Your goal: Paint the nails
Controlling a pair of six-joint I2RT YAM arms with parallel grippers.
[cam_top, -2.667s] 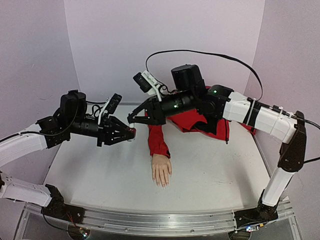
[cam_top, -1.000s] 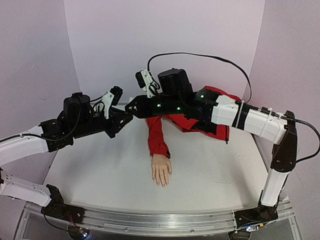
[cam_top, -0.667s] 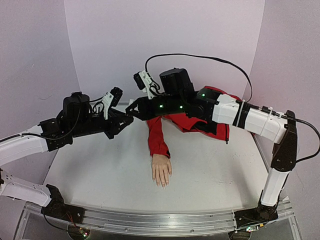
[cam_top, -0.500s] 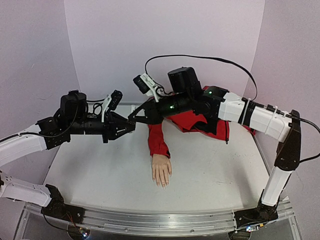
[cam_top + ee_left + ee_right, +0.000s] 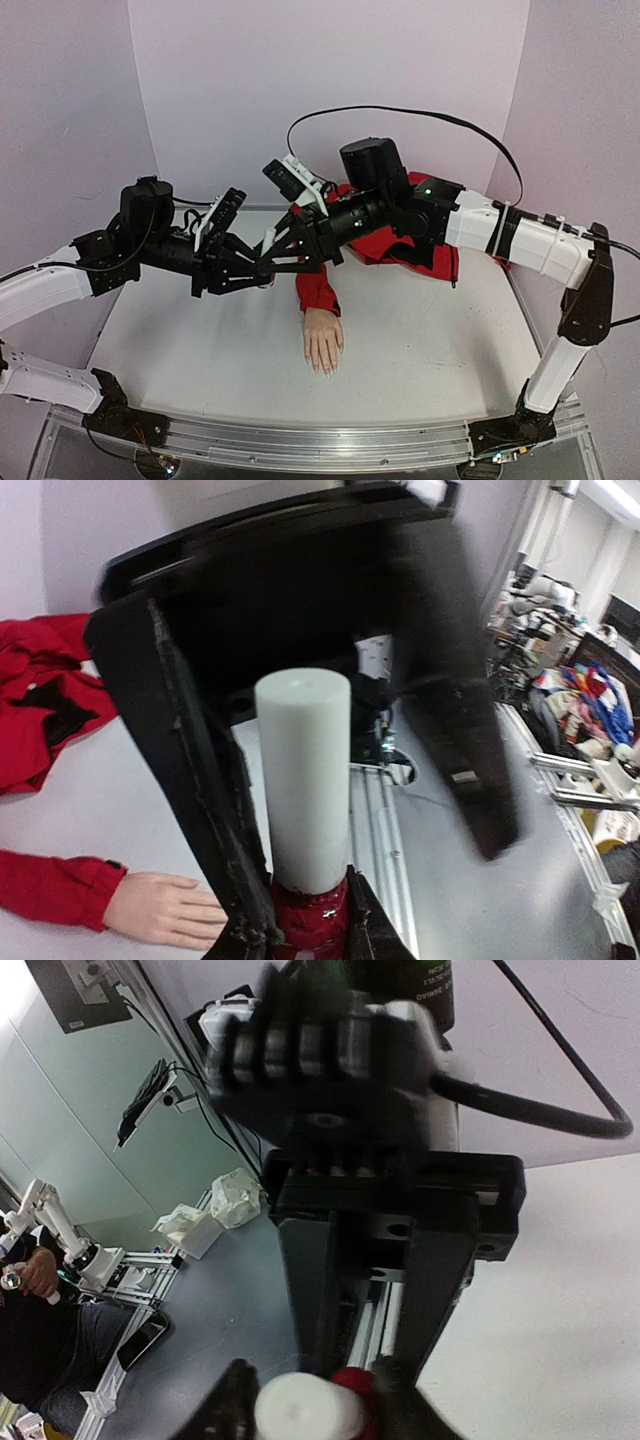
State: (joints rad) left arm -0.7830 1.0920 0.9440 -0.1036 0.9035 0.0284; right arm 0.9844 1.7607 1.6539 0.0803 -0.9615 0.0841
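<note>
I counted two black-and-white robot arms, the left arm (image 5: 45,285) and the right arm (image 5: 520,235), each ending in one black two-fingered pincer: the left pincer (image 5: 308,935) and the right pincer (image 5: 312,1400). There was one dark-red polish bottle with a white cylindrical cap (image 5: 303,780), one pale mannequin hand (image 5: 323,342), one red fabric sleeve (image 5: 315,280) and one white bench (image 5: 200,350). The nails (image 5: 326,367) were too small to count.

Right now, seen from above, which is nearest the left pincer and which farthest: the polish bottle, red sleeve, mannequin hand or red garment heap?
1. Polish bottle: clamped in the left pincer.
2. Red sleeve: just to its right.
3. Mannequin hand: right, toward the front edge.
4. Red garment heap: far right, at the back.
</note>
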